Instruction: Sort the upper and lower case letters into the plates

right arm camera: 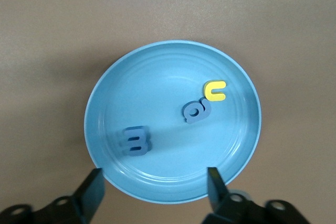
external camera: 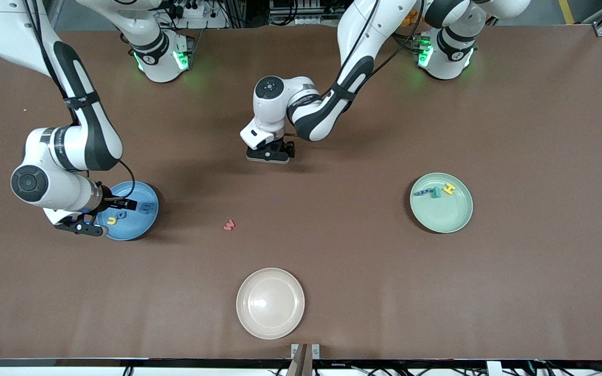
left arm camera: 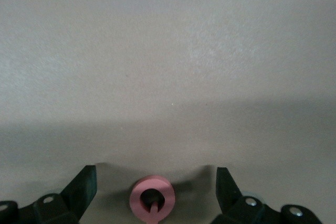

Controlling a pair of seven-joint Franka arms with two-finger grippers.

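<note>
With the spread right gripper point(right arm camera: 152, 192) over the round light blue plate point(external camera: 147, 225), the spread left gripper point(left arm camera: 155, 195) straddles a small pink ring-shaped letter point(left arm camera: 152, 199), ready to pinch next.

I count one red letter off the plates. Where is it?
The red letter lies on the bare table, between the light blue plate and the cream plate, farther from the front camera than the latter.

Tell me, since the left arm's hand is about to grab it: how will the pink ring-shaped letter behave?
The pink letter looks flat, so it likely won't roll. It seems small and light, so the open left hand could nudge it sideways.
</note>
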